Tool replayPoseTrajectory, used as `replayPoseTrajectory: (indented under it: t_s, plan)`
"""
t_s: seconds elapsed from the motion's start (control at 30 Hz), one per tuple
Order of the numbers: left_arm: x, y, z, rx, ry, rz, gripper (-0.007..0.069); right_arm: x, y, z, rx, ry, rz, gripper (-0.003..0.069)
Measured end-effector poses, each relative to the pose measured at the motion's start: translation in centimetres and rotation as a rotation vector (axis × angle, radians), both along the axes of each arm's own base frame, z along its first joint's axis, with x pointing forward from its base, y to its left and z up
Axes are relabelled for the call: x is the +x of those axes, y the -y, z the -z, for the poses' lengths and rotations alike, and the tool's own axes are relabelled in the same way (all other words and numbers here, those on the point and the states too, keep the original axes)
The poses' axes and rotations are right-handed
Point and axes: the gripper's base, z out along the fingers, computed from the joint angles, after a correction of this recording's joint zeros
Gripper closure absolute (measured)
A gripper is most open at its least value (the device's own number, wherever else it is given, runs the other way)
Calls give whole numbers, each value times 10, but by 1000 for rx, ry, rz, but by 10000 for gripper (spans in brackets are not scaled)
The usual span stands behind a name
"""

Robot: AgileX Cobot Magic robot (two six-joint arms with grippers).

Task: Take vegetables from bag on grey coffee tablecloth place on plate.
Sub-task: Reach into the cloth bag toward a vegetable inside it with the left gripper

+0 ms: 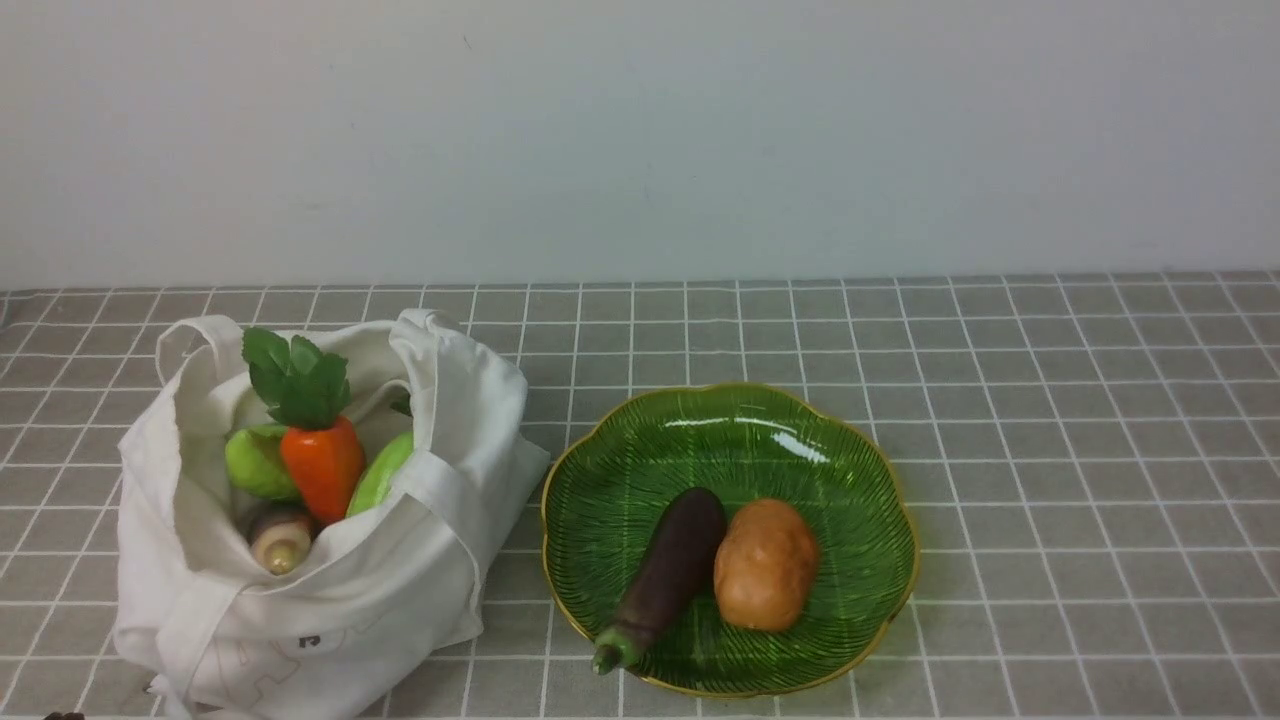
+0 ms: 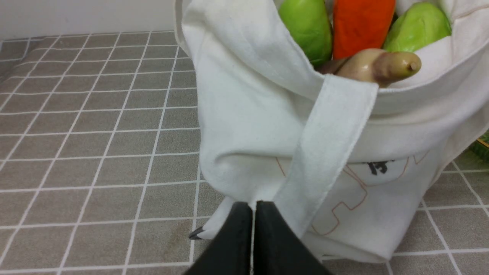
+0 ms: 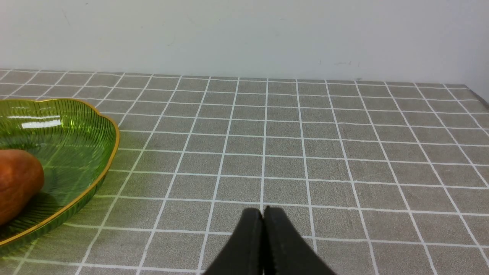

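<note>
The white cloth bag [image 1: 330,560] stands at the left on the grey coffee tablecloth [image 1: 1050,450]. Inside it are vegetables: an orange carrot [image 1: 322,468] with green leaves, two light green ones [image 1: 255,462] [image 1: 380,472] and a pale stubby one [image 1: 280,540]. The green gold-rimmed plate [image 1: 760,420] lies to the bag's right, holding a dark purple eggplant [image 1: 668,575] and a brown potato [image 1: 765,565]. My left gripper [image 2: 253,208] is shut and empty, low in front of the bag [image 2: 259,126], close to its strap. My right gripper [image 3: 263,214] is shut and empty over bare cloth, right of the plate [image 3: 88,160]. Neither arm shows in the front view.
A pale wall [image 1: 640,130] rises behind the table's far edge. The checked cloth [image 3: 344,152] stretches to the right of the plate, with its far right corner edge [image 3: 479,97] showing in the right wrist view.
</note>
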Motion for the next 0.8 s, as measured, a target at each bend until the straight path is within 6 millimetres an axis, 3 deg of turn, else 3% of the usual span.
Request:
replayPoseTrajectory:
  t_s: [0.3, 0.47, 0.57, 0.73, 0.8]
  plan:
    - [0, 0, -1, -4, 8, -1, 629, 0, 0, 0, 0, 0, 0, 673]
    - [3, 2, -11, -220, 115, -27, 629, 0, 0, 0, 0, 0, 0, 673]
    - [4, 1, -25, -404, 260, -57, 629, 0, 0, 0, 0, 0, 0, 673]
    - [0, -10, -56, -507, 605, -109, 629, 0, 0, 0, 0, 0, 0, 673]
    - [-8, -13, -82, -528, 759, -108, 629, 0, 0, 0, 0, 0, 0, 673]
